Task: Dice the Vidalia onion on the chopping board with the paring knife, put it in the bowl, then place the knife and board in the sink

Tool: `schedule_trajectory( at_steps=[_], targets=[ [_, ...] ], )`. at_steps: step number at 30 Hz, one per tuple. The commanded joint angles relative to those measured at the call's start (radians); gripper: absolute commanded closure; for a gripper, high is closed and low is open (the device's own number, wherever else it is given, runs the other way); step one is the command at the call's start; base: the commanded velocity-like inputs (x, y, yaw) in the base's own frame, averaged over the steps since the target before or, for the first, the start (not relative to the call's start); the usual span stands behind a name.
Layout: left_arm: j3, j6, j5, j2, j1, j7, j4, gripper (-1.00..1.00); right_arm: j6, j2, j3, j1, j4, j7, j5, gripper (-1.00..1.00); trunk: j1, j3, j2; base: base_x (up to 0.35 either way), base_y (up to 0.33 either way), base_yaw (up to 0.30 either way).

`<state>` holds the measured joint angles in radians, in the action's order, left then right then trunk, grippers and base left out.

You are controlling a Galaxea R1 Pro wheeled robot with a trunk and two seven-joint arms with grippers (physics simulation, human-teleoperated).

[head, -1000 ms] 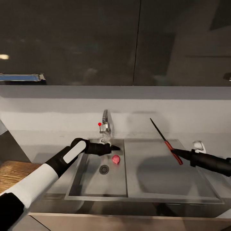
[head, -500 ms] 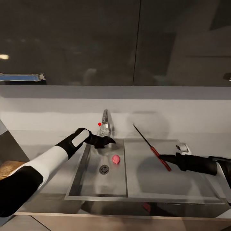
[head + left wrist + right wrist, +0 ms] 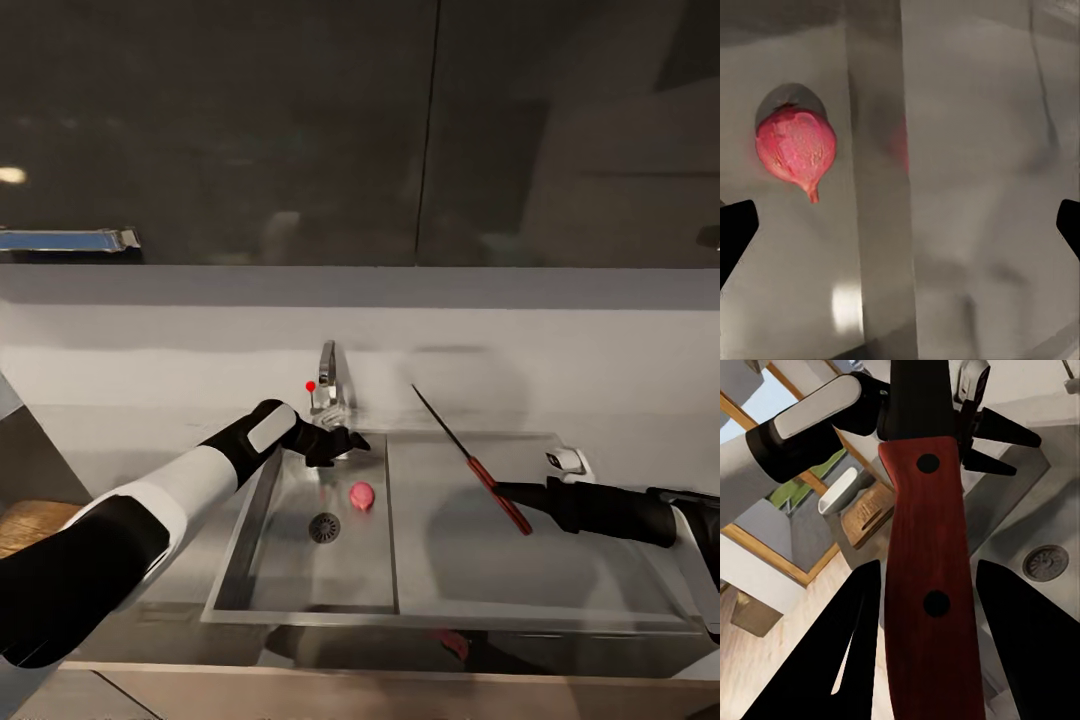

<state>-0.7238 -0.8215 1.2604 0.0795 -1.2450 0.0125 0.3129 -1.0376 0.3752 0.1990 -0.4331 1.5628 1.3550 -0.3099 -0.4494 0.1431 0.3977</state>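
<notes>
Paring knife (image 3: 470,460) gripped over drainboard (image 3: 520,540) — left end effector (image 3: 345,440) spread, at sink (image 3: 300,580) rim

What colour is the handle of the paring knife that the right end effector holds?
The paring knife has a dark red handle with two black rivets; the right wrist view shows it best.

sink (image 3: 300,570): brushed steel, dull sheen | paring knife (image 3: 470,461): smooth red handle, dark matt blade | tap (image 3: 328,385): glossy chrome

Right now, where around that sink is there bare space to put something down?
The drainboard between the basin and countertop lies bare under the held paring knife. The basin is bare toward the robot beyond the drain; crowded near the tap, with onion and left gripper.
</notes>
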Motion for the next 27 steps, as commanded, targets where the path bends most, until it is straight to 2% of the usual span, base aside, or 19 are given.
schedule_trajectory(
  at_steps=[1,3,9,22,27],
  targets=[
    [-0.009,0.011,0.003,-0.001,-0.001,0.001,0.000,-1.00,-0.010,0.000,0.000,-0.001,-0.001,0.004,-0.001,1.00,-0.001,0.004,0.002,0.000,0.000,0.000],
    [-0.012,0.034,-0.012,-0.002,-0.002,0.001,0.000,-1.00,-0.010,-0.001,0.000,-0.001,-0.001,0.004,0.000,1.00,-0.001,0.007,0.002,0.000,0.000,0.000],
    [-0.014,0.108,-0.090,-0.002,-0.002,0.001,-0.013,-1.00,-0.010,-0.002,0.000,-0.001,-0.003,0.003,0.004,1.00,-0.001,0.017,0.002,0.000,0.000,0.000],
    [-0.014,0.123,-0.105,-0.001,-0.001,-0.014,-0.031,-1.00,-0.010,-0.002,0.000,-0.001,-0.005,0.001,0.005,1.00,-0.001,0.038,0.002,0.000,0.000,0.000],
    [-0.014,0.173,-0.102,-0.003,-0.001,-0.014,-0.036,-1.00,-0.010,-0.004,0.000,-0.001,-0.007,0.001,0.005,1.00,-0.001,0.046,0.002,0.000,0.000,0.000]
  ],
)
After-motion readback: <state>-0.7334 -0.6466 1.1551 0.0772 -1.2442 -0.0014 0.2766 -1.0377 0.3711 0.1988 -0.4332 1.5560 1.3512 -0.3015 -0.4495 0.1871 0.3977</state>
